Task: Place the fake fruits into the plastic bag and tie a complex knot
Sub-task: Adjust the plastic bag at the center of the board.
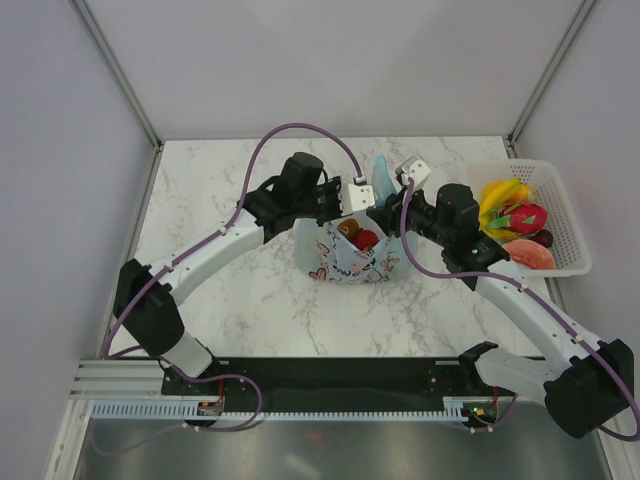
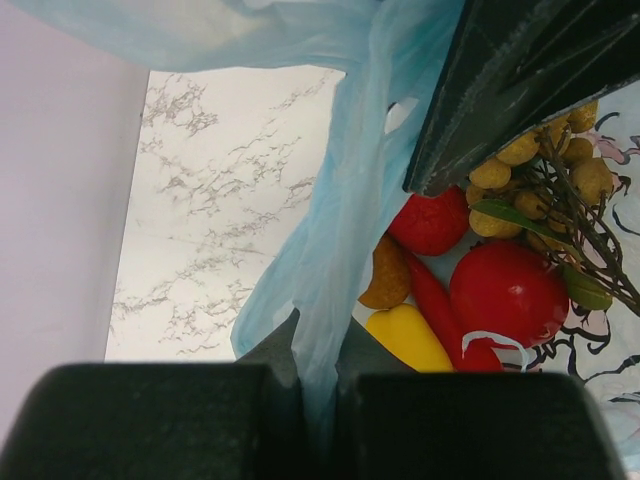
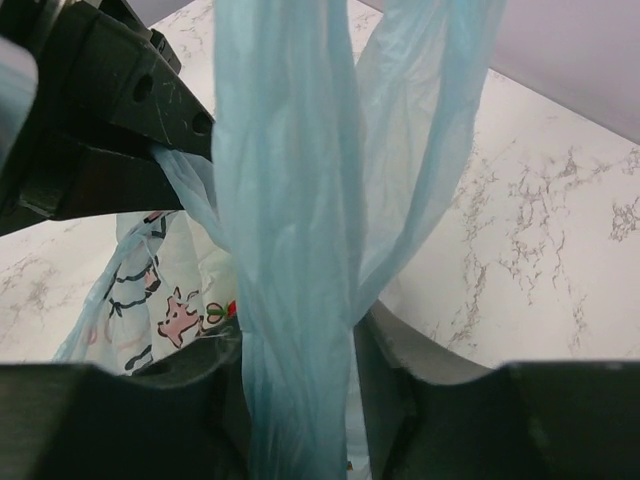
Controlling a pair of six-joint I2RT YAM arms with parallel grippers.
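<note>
Pinching the bag (image 1: 350,262) rim, left fingers (image 2: 150,420) hold it upright so fruit (image 2: 508,292) cannot spill; right fingers (image 3: 440,420) straddle a handle (image 3: 290,250), grip unclear.

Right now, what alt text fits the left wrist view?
The left gripper pinches a fold of the light-blue plastic bag. Inside lie fake fruits, red and yellow, with a tan cluster; the marble table shows at left.

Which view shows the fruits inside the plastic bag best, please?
The left wrist view: red, yellow and tan fruits lie plainly inside the bag. The top view shows just two at the mouth; the right wrist view shows mostly the bunched bag.
</note>
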